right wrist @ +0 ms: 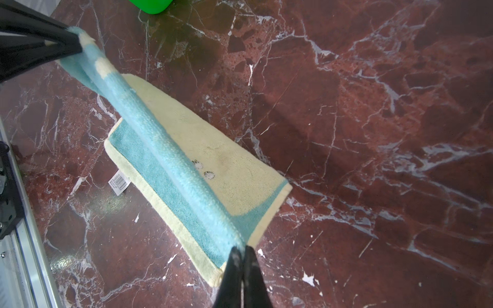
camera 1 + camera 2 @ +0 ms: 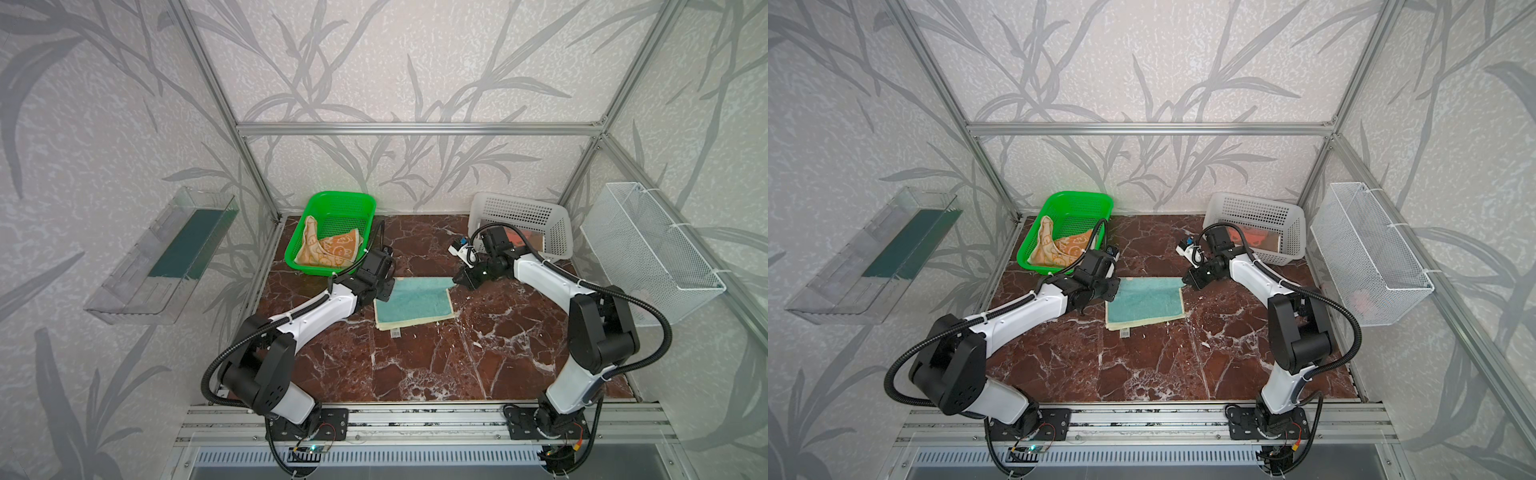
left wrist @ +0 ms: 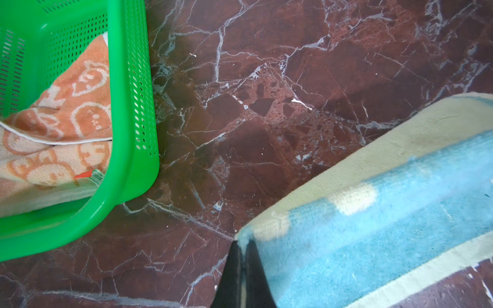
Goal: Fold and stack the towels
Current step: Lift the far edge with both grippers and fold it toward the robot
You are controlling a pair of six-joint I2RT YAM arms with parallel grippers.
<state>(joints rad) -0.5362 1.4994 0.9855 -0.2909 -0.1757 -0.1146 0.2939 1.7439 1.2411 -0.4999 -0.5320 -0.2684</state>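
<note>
**Two grippers lift a towel's far edge for the fold**

I was working the pale yellow and teal towel (image 2: 415,305), which lay in the middle of the marble bench (image 2: 436,365). The left gripper (image 3: 241,246) was clamped shut on one far corner, and the right gripper (image 1: 241,252) was pinched tight on the other. The edge between them was raised off the bench in a taut band. The near half lay flat, with its label (image 1: 118,181) poking out.

The cloth looked light, soft and limp. I judged it would droop and bunch unless both corners travelled together, so the corners, right at the hem, were the places to hold.

The orange-cream towel with cartoon faces (image 2: 332,249) sat crumpled in the green basket (image 2: 336,195). A salmon-orange towel (image 2: 525,239) lay in the white basket (image 2: 519,208), only partly in sight.
</note>
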